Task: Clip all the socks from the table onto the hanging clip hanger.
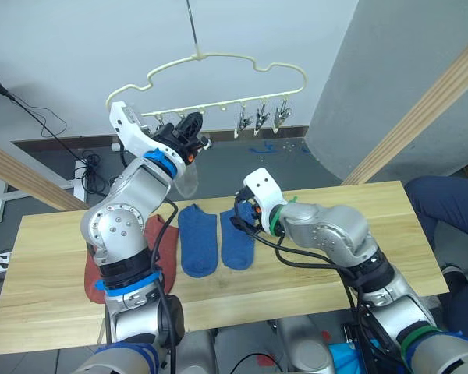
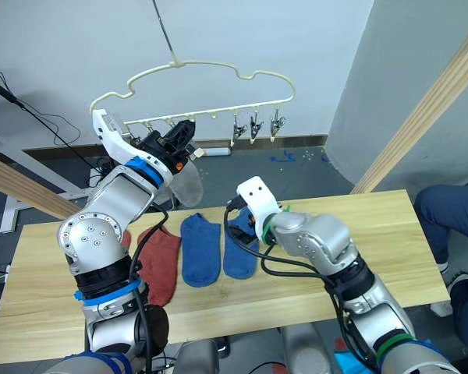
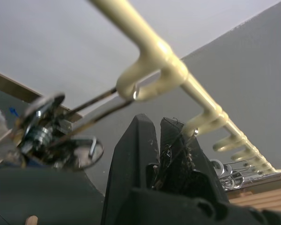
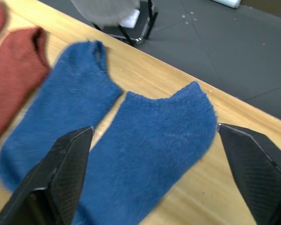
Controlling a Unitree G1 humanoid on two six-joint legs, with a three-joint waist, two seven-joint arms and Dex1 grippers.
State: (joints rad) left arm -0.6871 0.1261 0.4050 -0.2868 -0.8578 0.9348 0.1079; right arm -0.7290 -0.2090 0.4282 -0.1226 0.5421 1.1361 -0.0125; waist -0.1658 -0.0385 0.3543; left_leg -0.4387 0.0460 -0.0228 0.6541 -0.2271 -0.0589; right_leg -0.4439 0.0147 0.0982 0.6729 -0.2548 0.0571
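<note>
The pale yellow clip hanger (image 1: 218, 55) hangs over the far edge of the table (image 1: 359, 204), with three free clips (image 1: 260, 119) on its right. My left gripper (image 1: 193, 125) is raised to the hanger's left clips, its fingers (image 3: 139, 140) shut close together under the lower bar. A light grey sock (image 2: 189, 185) hangs just below it. Two blue socks (image 1: 198, 238) (image 1: 238, 243) lie side by side on the table. My right gripper (image 4: 154, 131) hovers open over the right blue one. Rust-red socks (image 1: 162, 243) lie to the left, partly hidden by my left arm.
Thick wooden beams (image 1: 421, 109) slant past both table ends. A person's leg in blue (image 1: 444, 206) is at the right end of the table. Cables (image 1: 54, 125) lie on the floor behind.
</note>
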